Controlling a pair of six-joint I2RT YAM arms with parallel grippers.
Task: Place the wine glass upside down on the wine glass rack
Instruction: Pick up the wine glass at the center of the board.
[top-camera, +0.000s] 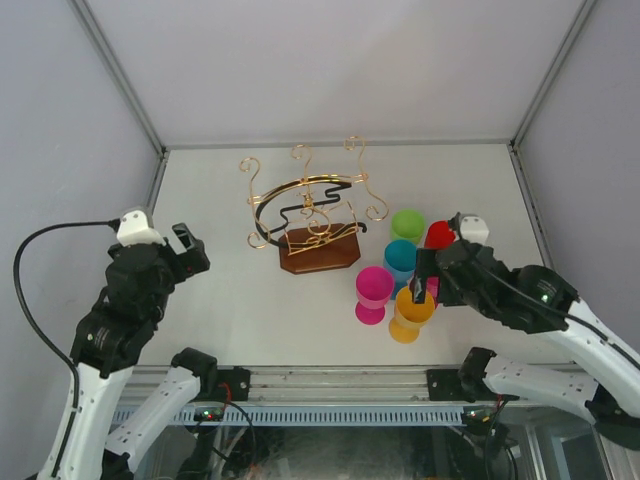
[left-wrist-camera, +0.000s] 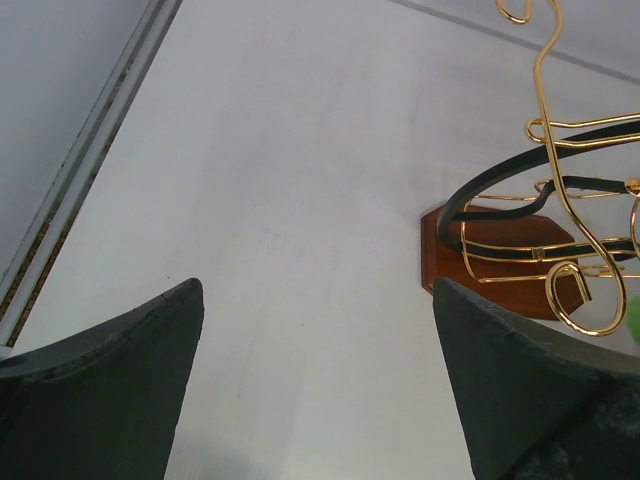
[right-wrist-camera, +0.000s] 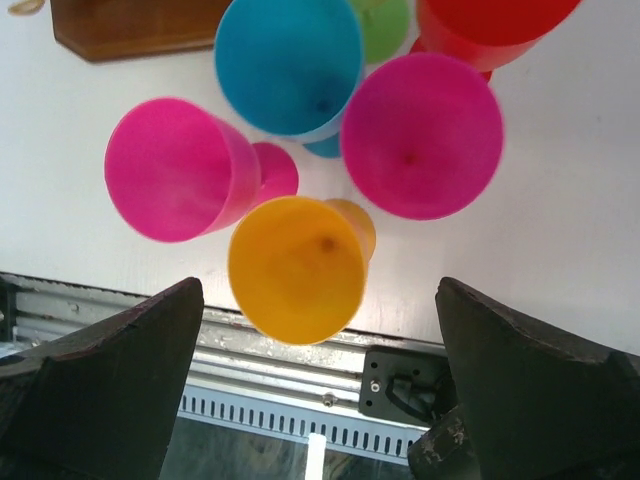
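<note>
Gold wire wine glass rack (top-camera: 320, 258) stands on its brown base; coloured wine glasses (top-camera: 374, 287) stand upright at its four o'clock.

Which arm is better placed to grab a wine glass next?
Right. The right end effector hovers open over the orange wine glass; the left end effector, also open, sits across the wine glass rack from every glass.

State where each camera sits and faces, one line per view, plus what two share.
Top external: above and behind, looking down on the white table; both arms, left gripper, right gripper show.
Left wrist: high, facing the gold wire rack on brown wooden base; open fingers show.
Right wrist: looking down on the orange plastic glass; open fingers show.
Shared: both wrist views catch that base.
</note>
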